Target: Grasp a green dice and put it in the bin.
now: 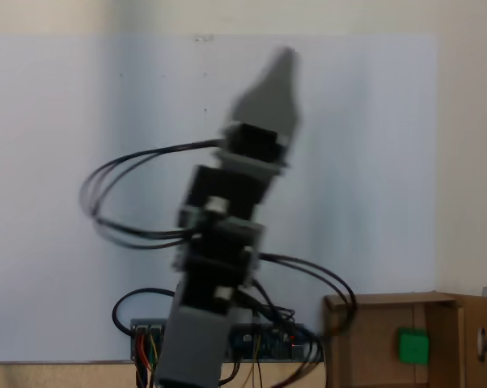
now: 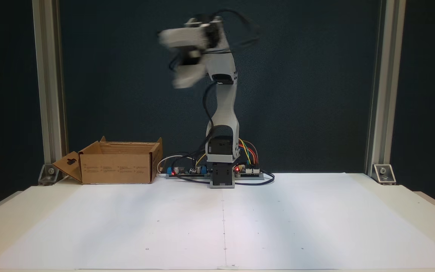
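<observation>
The gripper (image 2: 181, 73) hangs high above the bench, blurred in both fixed views. Looking down from above, a single grey tip (image 1: 282, 69) shows, pointing at the far edge of the white sheet (image 1: 373, 162), so how far the jaws stand apart cannot be told; nothing green is seen at the tip. The green dice (image 1: 412, 346) lies inside the bin (image 1: 450, 301), against its floor, at the bench's near right corner in that downward view. From the front, the bin (image 2: 117, 168) sits at the back left of the bench, just beside the arm's base (image 2: 222, 177) and the circuit boards (image 2: 187, 172) — its cardboard wall hides the inside. That front view shows the arm's full height.
</observation>
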Tool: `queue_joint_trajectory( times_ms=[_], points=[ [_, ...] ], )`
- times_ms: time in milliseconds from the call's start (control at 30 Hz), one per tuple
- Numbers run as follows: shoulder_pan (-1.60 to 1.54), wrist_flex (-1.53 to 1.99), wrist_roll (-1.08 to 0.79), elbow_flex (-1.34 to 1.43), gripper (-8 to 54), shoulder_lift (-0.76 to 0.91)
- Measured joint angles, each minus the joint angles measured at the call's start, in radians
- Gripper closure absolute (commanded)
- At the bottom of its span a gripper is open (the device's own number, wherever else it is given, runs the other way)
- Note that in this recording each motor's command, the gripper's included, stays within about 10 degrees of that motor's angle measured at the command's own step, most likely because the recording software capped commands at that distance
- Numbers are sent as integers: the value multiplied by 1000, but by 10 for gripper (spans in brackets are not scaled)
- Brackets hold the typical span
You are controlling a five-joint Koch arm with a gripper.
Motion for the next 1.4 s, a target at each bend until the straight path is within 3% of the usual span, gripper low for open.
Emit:
queue_joint_trajectory(
  times_ms=[267,833,1100,1400],
  points=[
    [-160,-138,0,120,11,9],
    [-81,-607,-2,907,-16,318],
    [-83,-815,-2,1098,-16,437],
    [-89,-1026,-2,1267,-16,446]
  ],
)
